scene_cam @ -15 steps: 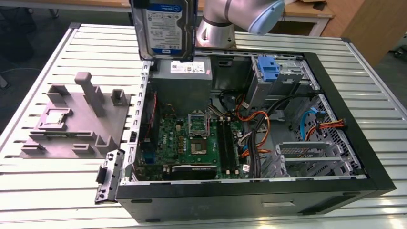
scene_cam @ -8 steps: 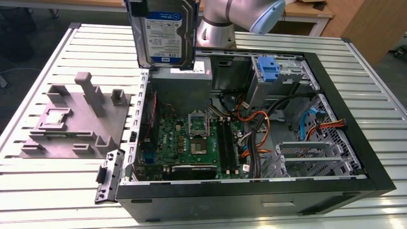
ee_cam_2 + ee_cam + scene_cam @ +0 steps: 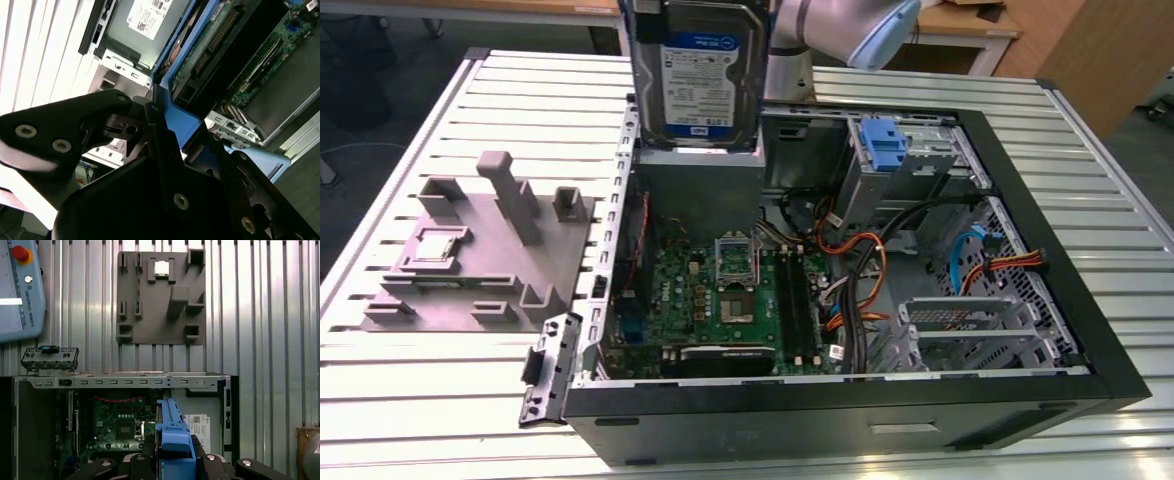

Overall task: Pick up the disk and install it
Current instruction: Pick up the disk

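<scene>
Jaws of gripper clamp disk by its rails over case; a slip or tilt could drop it onto motherboard or snag cables

Under my pincer I have the open computer case, with the green motherboard and a grey metal box inside it directly below. Orange cables run beside the board. Beyond the case wall, well apart from the pincer, a grey fixture plate lies on the slatted table.
</scene>
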